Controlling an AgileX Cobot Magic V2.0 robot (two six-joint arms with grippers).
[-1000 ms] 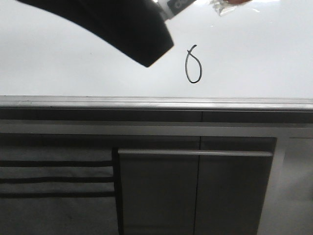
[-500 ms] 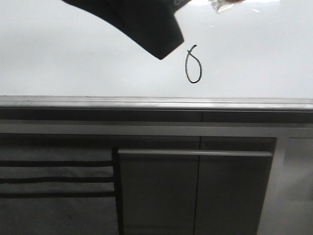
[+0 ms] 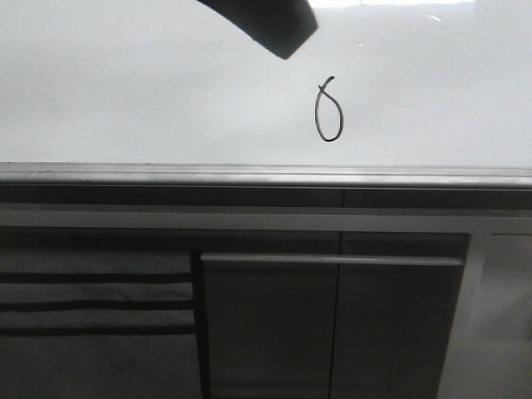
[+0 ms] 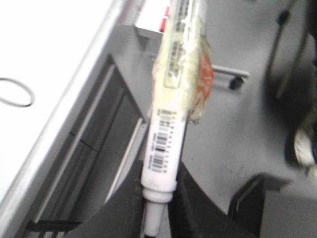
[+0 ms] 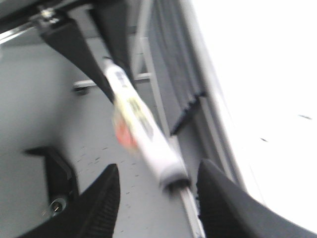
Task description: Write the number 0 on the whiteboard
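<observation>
There it is, the number 0 [image 3: 329, 110], a narrow black loop with a little tail at its top, sitting on the whiteboard [image 3: 125, 100] just above the grey edge strip [image 3: 249, 174], right of centre. The left gripper [image 4: 158, 198] has its fingers [image 4: 124, 208] clamped on the marker [image 4: 171, 119], white barrel with a barcode and yellowish tape wrapped round it. The right gripper [image 5: 156, 198] has its fingers [image 5: 101, 203] spread apart, the marker hanging between them, blurred.
</observation>
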